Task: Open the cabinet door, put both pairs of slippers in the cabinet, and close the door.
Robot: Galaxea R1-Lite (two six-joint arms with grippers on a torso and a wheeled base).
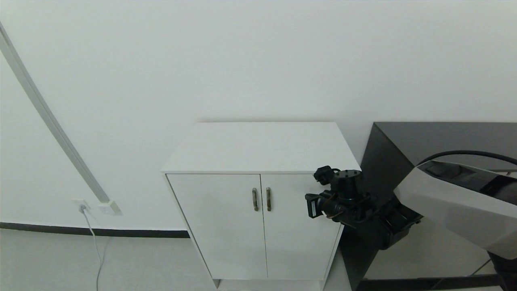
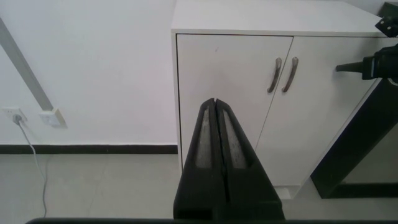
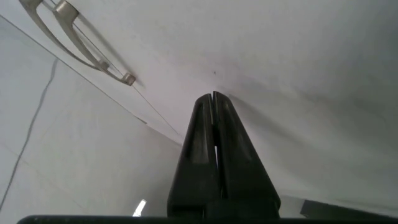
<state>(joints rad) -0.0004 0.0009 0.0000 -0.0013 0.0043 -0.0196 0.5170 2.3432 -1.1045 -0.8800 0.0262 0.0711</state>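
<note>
Pictured against the far wall [image 1: 258, 60]: a white cabinet [image 1: 258, 147], with both doors closed flush and two slim metal bars, the left handle [image 1: 255, 199] and the right handle [image 1: 268, 199], upright either side of the centre seam. Likely to behave as stiff, light panels hinged at the outer edges, swinging out on an arc with perhaps a little resistance from a catch; no give expected, nothing fragile. Best taken at the bar of a handle, around its middle, pinched across or hooked from behind, though probably slippery, being smooth metal, and best drawn along the hinge's curve. Poised close in front of the right door [image 1: 297, 238], to the right of the handles and at about their height: the right gripper [image 1: 312, 206], closed to a hairline slit, carrying nothing, pointed left toward the right handle; impossible to say whether touching the panel. Would need to open before any grasp. Set well back on the near left, facing the left door [image 1: 218, 226]: the left gripper [image 2: 214, 104], pressed fully together and likewise empty. To the right, just beside the cabinet, a dark unit [image 1: 428, 137].
</note>
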